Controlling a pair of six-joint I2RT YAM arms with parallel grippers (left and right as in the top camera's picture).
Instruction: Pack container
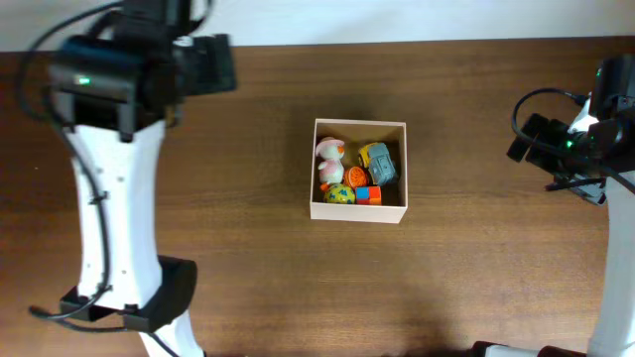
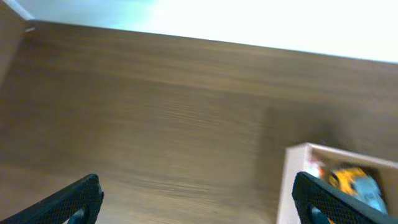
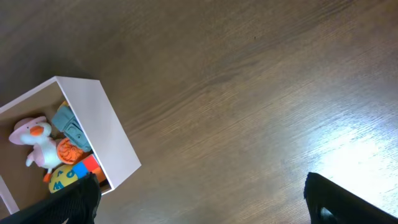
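Fingers (image 2: 78, 198) spread on left gripper (image 2: 196, 190) and right gripper (image 3: 200, 183); wood table (image 1: 248, 228) bears container (image 1: 357, 211) of perhaps five toys (image 1: 378, 164).

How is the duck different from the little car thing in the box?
The duck is white with a pink hat; the toy vehicle is blue-grey and yellow. The duck looks rounded; the toy vehicle looks boxy. Seen from overhead, the duck lies at the left of the container, the toy vehicle at the right. Both are small toys inside it.

Left wrist view blurred; glare on table (image 3: 348, 146)
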